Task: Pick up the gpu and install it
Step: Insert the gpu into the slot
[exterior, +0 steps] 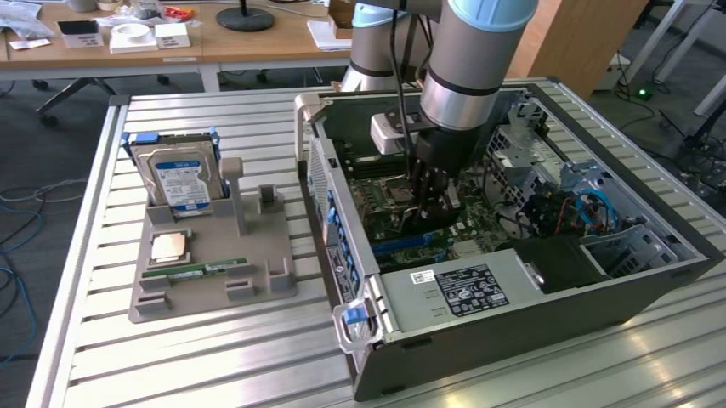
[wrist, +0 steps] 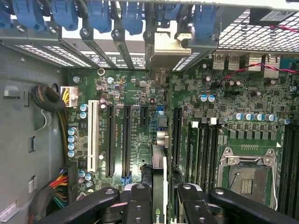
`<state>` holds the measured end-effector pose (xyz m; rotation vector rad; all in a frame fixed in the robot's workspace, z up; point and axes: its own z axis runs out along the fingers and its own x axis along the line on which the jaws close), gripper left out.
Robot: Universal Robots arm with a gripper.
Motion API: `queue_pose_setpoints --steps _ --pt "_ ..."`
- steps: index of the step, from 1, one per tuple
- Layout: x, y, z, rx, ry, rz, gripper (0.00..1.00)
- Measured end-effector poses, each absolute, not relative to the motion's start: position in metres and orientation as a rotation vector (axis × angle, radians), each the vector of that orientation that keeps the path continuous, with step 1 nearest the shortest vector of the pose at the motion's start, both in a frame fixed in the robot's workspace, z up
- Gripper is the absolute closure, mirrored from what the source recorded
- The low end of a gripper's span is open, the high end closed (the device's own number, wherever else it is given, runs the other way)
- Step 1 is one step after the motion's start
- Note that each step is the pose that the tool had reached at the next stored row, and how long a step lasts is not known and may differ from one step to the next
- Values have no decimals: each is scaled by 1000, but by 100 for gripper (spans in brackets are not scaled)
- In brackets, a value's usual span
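Note:
My gripper (wrist: 161, 201) is shut on the gpu (wrist: 159, 170), a thin dark card seen edge-on between the black fingers (wrist: 139, 205). It hangs over the green motherboard (wrist: 215, 116), between the long black expansion slots (wrist: 126, 140) and another black slot (wrist: 176, 135). Whether the card touches a slot I cannot tell. A metal bracket (wrist: 166, 46) stands in line with the card at the case's rear wall. In the exterior view the gripper (exterior: 437, 204) reaches down into the open computer case (exterior: 635, 255), the arm (exterior: 477, 59) upright above it.
A grey holder tray (exterior: 210, 293) on the slatted table at the exterior view's left carries a silver hard drive (exterior: 179, 183), a processor chip (exterior: 170, 246) and a green memory stick (exterior: 210, 269). Cable bundles (wrist: 49, 100), blue latches (wrist: 100, 14) and a power supply (exterior: 465, 289) crowd the case.

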<state>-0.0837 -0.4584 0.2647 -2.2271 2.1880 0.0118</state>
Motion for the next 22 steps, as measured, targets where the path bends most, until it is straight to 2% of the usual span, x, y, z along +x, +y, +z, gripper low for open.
queue_pose_setpoints --steps 22 --pt "-89 -458 264 -2227 2188 12 74"
